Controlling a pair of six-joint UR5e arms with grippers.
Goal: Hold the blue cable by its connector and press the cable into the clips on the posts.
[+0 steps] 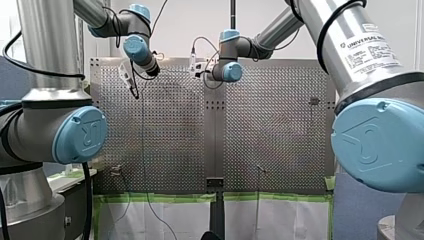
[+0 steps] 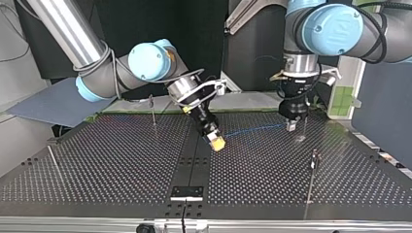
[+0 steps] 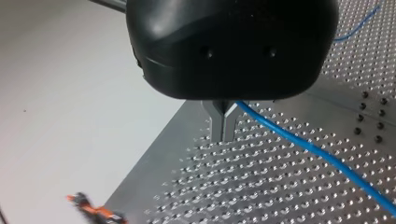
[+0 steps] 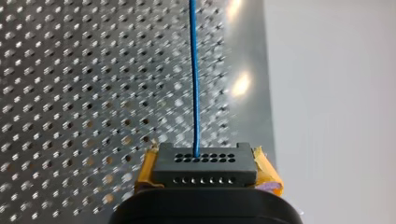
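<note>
My right gripper (image 4: 208,173) is clamping the connector (image 4: 204,163), so the blue cable (image 4: 194,70) is running straight out. My left gripper (image 3: 223,127) is pinching it with closed fingers, probably for tension.

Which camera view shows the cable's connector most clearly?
The right wrist view: the black connector sits close up between my right gripper's yellow pads, the blue cable leaving it. The top view shows little of it; the front and left wrist views show none.
</note>
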